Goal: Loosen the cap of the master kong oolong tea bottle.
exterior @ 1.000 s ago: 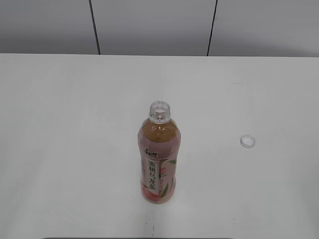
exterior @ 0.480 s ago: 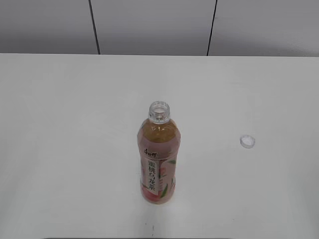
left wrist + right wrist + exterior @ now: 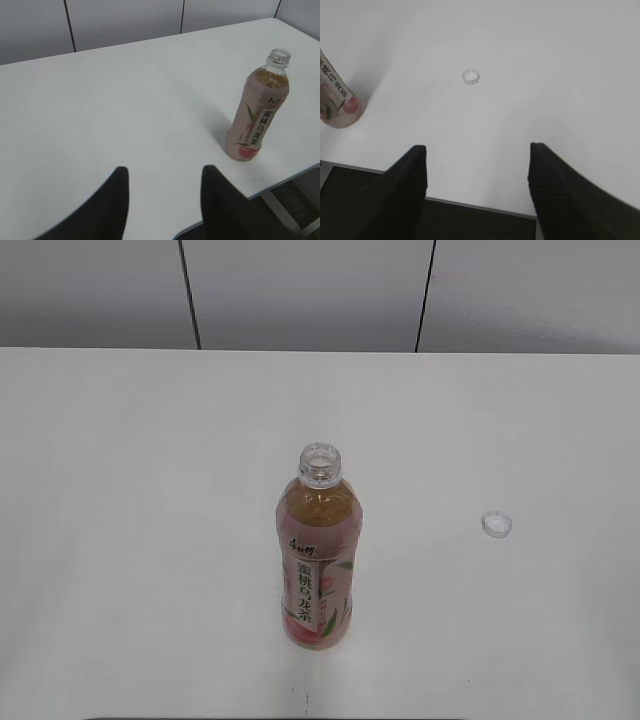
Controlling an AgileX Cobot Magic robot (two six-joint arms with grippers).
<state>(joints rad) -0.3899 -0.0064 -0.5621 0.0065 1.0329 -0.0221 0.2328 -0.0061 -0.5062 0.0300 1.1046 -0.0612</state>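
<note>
The master kong oolong tea bottle (image 3: 319,560) stands upright near the table's front edge, with an open neck and no cap on it. It also shows in the left wrist view (image 3: 257,117) and, partly, in the right wrist view (image 3: 335,100). The cap (image 3: 497,524) lies on the table to the bottle's right, open side up, and shows in the right wrist view (image 3: 470,76). My left gripper (image 3: 164,172) is open and empty over the front edge, left of the bottle. My right gripper (image 3: 477,150) is open and empty over the front edge, well short of the cap. Neither gripper shows in the exterior view.
The white table (image 3: 150,490) runs back to a grey panelled wall (image 3: 300,290). Its front edge (image 3: 470,206) lies just under both grippers, with dark floor beyond it.
</note>
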